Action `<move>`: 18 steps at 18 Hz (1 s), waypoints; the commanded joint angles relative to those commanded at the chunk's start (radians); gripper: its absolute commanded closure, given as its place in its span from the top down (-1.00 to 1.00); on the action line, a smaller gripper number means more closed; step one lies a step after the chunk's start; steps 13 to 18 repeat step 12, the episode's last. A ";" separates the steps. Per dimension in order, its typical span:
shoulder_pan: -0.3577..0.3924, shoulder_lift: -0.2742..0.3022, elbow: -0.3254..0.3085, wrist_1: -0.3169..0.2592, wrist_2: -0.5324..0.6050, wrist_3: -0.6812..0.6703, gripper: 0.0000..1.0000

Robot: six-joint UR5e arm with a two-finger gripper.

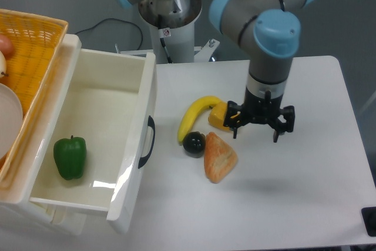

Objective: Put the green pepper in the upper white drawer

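The gripper [255, 130] was held above the table [305, 204], its two fingers [235, 131] spread wide with nothing between them. The pepper [70, 157] was seen far off to the camera-left of the fingers, lying on the floor of the drawer [88, 107], toward its front left corner, stem up. The drawer stood pulled open, its black handle [149, 140] facing the fingers from well apart. A yellow pepper [217, 116] was found just beside the camera-left finger, partly hidden behind it; whether the two touched could not be told. A banana [194, 117] was curved to the camera-left of that, and a black fruit [194, 143] lay at the banana's lower end. A bread piece [220, 157] was placed below and camera-left of the fingers, touching the black fruit. A yellow basket [26, 45] was set beyond the drawer's far side, farthest from the fingers, with a white plate [9, 119] and other items partly shown in it.
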State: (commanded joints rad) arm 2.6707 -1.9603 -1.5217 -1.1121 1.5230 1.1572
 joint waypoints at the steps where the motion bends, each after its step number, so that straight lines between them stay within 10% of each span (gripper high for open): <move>1: 0.002 -0.011 0.000 0.000 0.012 0.053 1.00; 18: 0.044 -0.115 0.014 -0.003 0.080 0.269 1.00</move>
